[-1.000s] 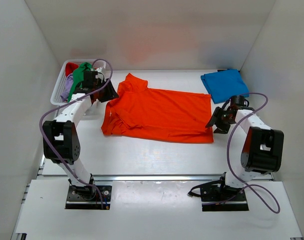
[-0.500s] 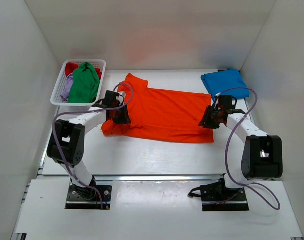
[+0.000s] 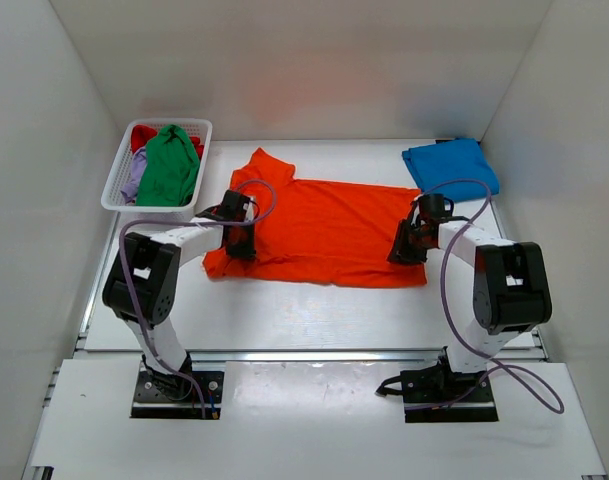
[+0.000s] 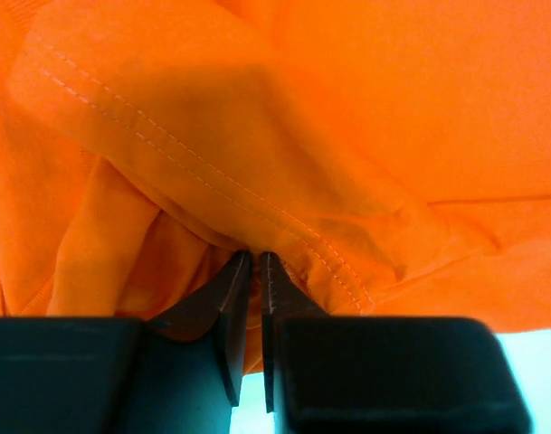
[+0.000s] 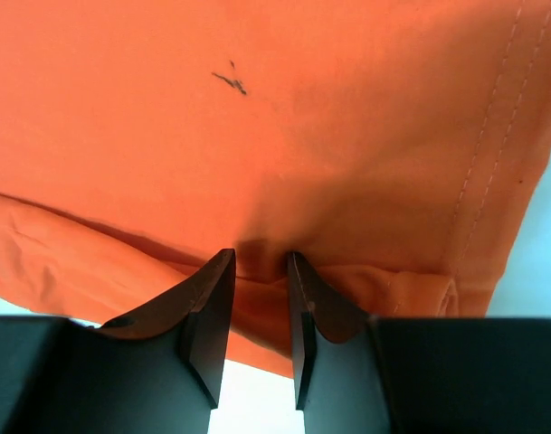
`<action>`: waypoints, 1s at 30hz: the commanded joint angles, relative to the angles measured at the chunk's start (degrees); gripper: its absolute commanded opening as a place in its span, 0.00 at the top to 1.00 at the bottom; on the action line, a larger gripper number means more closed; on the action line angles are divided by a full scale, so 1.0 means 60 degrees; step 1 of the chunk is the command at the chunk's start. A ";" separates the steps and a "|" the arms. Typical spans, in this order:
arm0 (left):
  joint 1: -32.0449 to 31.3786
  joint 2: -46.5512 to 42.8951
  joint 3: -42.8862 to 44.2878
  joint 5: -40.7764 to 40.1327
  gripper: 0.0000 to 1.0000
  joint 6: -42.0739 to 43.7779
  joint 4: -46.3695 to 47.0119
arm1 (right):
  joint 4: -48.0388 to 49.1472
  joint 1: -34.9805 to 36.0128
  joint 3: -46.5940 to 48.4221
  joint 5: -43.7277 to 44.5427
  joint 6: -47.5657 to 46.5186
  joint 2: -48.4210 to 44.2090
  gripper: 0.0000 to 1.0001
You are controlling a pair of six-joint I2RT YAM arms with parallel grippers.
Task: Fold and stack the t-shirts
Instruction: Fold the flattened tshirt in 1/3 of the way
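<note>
Lab robot table, white walls

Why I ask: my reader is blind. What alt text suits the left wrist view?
The left claw pinches a stitched fold of the orange t-shirt, its two dark fingers almost touching. The shirt fills nearly the whole frame, with a sliver of pale table at the lower right.

The orange shirt is plain, with paler stitching along its hems and one small dark mark. The blue shirt is plain. The white lattice basket holds a green shirt, a red shirt and a lilac shirt. The left gripper and right gripper are black.
</note>
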 commanded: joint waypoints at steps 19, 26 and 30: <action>-0.0427 -0.5019 -0.2622 0.0750 0.59 -0.0307 -0.2929 | -0.2971 0.0705 -0.1356 0.0293 0.0249 -0.3260 0.71; 0.0482 -0.4745 0.0583 0.0928 0.48 0.0411 -0.3399 | -0.3019 0.0501 0.0782 0.0687 -0.0073 -0.3511 0.67; 0.0935 -0.3224 0.2342 0.0167 0.47 0.0836 -0.3165 | -0.2374 0.0383 0.1486 0.0572 -0.0016 -0.3174 0.67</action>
